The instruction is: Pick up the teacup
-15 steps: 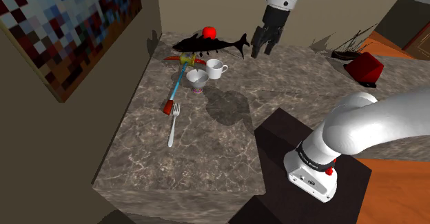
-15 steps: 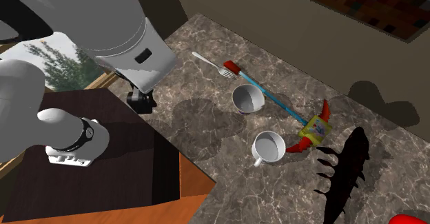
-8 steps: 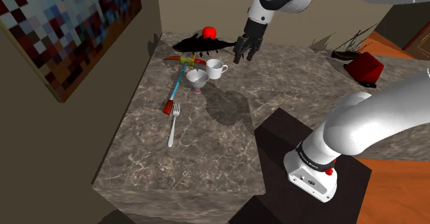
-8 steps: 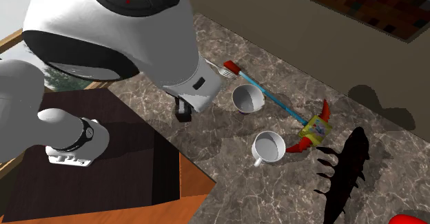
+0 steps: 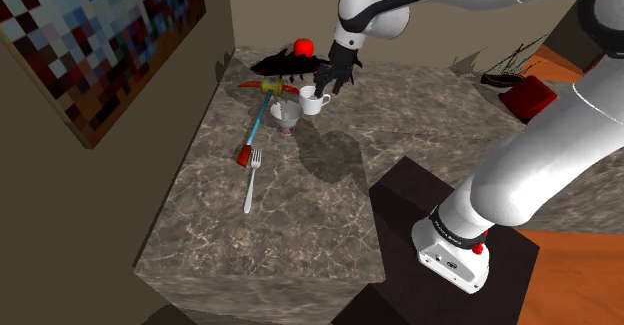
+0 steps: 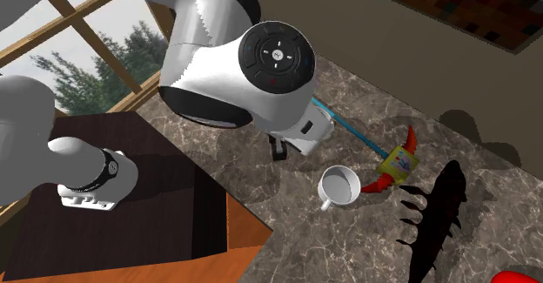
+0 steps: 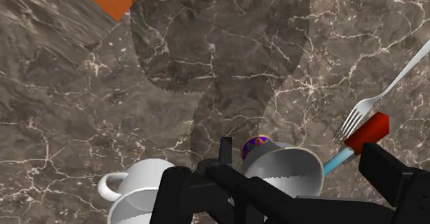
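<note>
Teacup — white, round, no handle, coloured foot — on veined brown marble counter.

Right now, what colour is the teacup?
White; the teacup shows best in the shoulder view.

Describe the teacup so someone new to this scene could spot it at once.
On the marble table, look to the far end in the shoulder view, where the black fish figure lies. Two white vessels stand just in front of it. The teacup is the one on the shoulder view's left, with a stem and no handle; its neighbour, the mug, has a loop handle.
</note>
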Robot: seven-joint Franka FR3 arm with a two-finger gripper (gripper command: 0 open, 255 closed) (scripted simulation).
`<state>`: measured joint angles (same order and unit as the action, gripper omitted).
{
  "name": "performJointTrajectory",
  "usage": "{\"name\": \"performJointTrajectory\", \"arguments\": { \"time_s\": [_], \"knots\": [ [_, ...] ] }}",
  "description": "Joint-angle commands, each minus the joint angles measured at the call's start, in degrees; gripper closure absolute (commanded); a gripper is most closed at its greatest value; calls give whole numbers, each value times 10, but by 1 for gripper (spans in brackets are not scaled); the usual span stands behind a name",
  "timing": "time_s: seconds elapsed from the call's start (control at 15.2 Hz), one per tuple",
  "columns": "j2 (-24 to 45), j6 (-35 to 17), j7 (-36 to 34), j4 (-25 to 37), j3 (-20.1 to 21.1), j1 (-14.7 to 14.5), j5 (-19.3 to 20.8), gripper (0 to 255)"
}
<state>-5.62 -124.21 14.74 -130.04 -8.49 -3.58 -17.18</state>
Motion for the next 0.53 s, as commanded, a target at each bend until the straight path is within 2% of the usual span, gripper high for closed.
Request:
{"name": "performJointTrajectory", "arguments": {
  "time_s": [0.0, 0.46],
  "knots": [
    [43, -25, 24, 19, -3, -2, -23, 0],
    [197, -73, 92, 127, 8, 3, -104, 0]
  ]
}}
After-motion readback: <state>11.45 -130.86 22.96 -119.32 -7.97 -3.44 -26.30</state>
